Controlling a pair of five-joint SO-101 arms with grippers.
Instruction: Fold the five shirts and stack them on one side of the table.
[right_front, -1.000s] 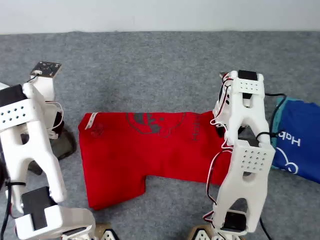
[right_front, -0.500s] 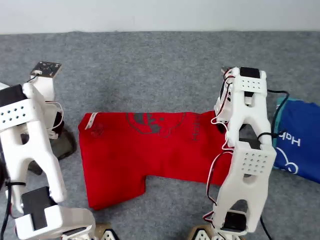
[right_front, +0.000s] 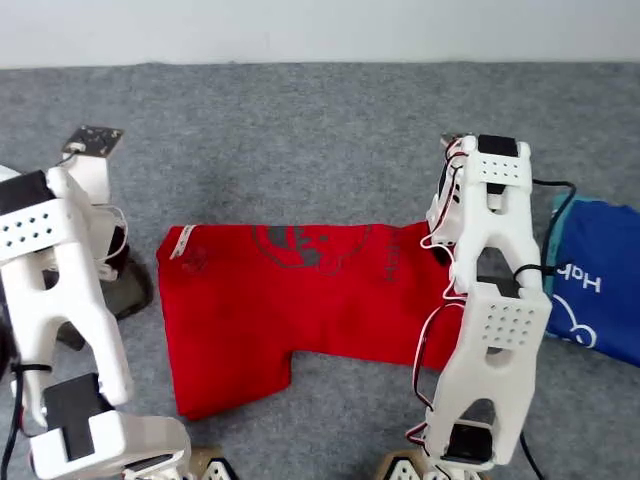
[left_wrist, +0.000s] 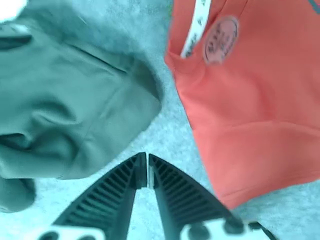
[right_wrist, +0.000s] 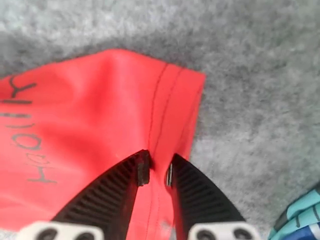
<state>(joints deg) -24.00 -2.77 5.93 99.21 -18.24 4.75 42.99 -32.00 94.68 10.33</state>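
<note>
Pinching just the hem of the red shirt (right_front: 260, 300) lying flat on the table (right_front: 300, 130), the right hand (right_wrist: 155, 172) risked losing that thin hold mid-fold, while the left hand (left_wrist: 148, 170) was closed, empty.

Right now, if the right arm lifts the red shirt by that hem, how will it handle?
Probably floppy: the red shirt lies flat with soft creases, so it should sag from the hem where the right arm's jaws pinch it. Likely light, being thin cloth. It may drag on the rough grey table covering rather than slide.
</note>
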